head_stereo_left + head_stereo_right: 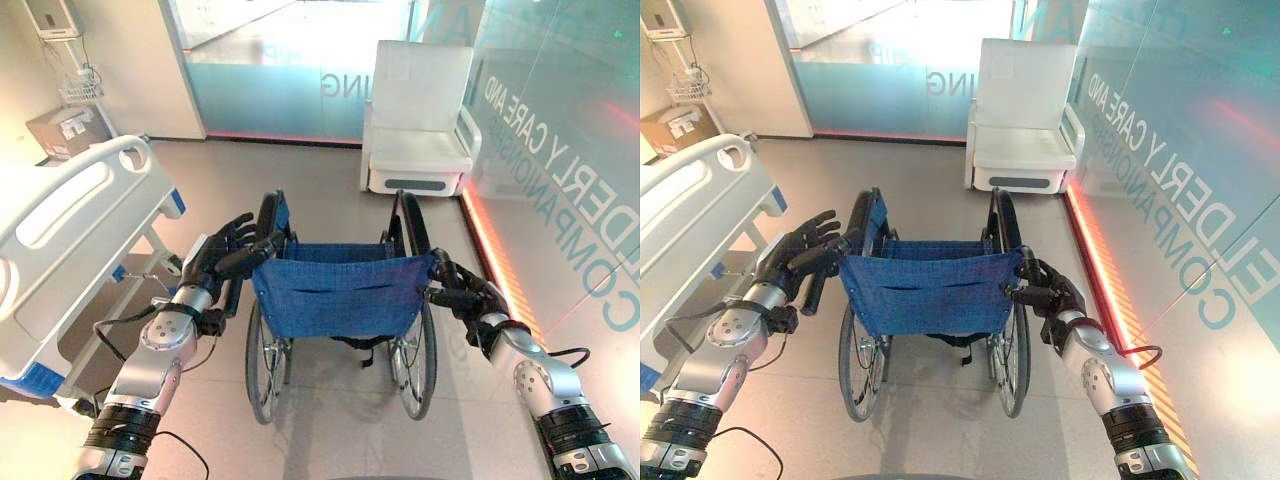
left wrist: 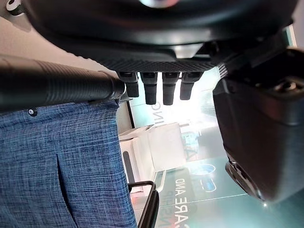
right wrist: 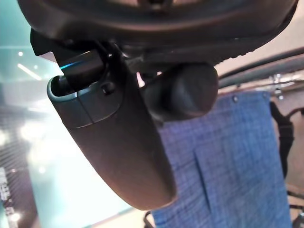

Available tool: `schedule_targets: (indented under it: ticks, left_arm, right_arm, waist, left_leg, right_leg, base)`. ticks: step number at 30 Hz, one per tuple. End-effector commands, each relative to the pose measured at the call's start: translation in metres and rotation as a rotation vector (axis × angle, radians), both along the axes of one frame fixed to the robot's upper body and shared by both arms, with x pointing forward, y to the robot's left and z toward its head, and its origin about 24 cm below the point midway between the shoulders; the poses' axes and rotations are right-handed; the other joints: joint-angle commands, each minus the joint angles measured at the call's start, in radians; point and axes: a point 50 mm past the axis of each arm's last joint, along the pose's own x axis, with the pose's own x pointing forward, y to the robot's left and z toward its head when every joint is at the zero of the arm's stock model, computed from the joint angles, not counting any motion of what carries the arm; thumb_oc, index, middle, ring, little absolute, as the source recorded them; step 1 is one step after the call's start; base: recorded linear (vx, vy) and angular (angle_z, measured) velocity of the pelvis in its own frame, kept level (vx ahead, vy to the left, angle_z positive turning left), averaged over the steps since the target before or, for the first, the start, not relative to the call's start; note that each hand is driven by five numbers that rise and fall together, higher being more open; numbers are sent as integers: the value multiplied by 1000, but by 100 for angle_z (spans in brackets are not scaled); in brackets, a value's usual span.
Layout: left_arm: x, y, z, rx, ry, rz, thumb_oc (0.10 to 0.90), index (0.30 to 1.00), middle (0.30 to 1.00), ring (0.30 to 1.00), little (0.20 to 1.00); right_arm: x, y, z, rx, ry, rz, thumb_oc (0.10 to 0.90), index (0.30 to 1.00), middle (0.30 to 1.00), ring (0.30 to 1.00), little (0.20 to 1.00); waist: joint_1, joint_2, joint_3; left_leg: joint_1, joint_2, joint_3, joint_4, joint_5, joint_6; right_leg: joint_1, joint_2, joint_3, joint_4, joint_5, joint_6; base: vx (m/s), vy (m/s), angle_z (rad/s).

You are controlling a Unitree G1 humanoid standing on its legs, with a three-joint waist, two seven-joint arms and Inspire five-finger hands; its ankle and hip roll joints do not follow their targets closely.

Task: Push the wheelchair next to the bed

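- Two big pieces of furniture flank the scene: the bed (image 1: 70, 240), white with a blue-cornered footboard, stands along the robot's left, and a white armchair (image 1: 418, 115) sits far ahead against the glass wall (image 1: 560, 150).
- Between them, on the pale floor (image 1: 330, 420), the wheelchair (image 1: 340, 290) stands with its blue fabric backrest facing the robot, just beside the bed's foot end with a narrow gap of floor between.
- At the wheelchair's left push handle (image 2: 57, 85), the left hand (image 1: 225, 250) has straight, spread fingers; the left wrist view shows the ribbed black grip lying against the palm, fingers not curled around it.
- On the opposite side, the right hand (image 1: 1045, 295) is at the right push handle, not yet closed around the grip beside the blue cloth.
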Motion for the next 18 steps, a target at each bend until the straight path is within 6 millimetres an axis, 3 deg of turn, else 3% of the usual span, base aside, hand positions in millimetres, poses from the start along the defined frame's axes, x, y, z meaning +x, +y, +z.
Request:
schedule_targets:
  ticks: [1, 18]
  left_arm:
    - [16, -11, 49, 41, -235, -44, 800, 900, 900, 900, 900]
    - [10, 12, 44, 65, -193, 110, 800, 900, 900, 900, 900]
  right_arm:
    - [33, 23, 69, 7, -319, 137, 408, 312, 312, 312, 312]
    - [23, 21, 80, -49, -344, 272, 400, 300, 300, 300, 300]
  waist:
    - [17, -11, -48]
    - [7, -12, -46]
  left_leg:
    - [-19, -66, 43, 6, -27, 28]
    - [-18, -61, 49, 6, -24, 20]
  right_leg:
    - [10, 23, -30, 2, 4, -24]
    - [11, 25, -34, 2, 2, -21]
  base:
    - [0, 0, 0]
    - [0, -2, 0]
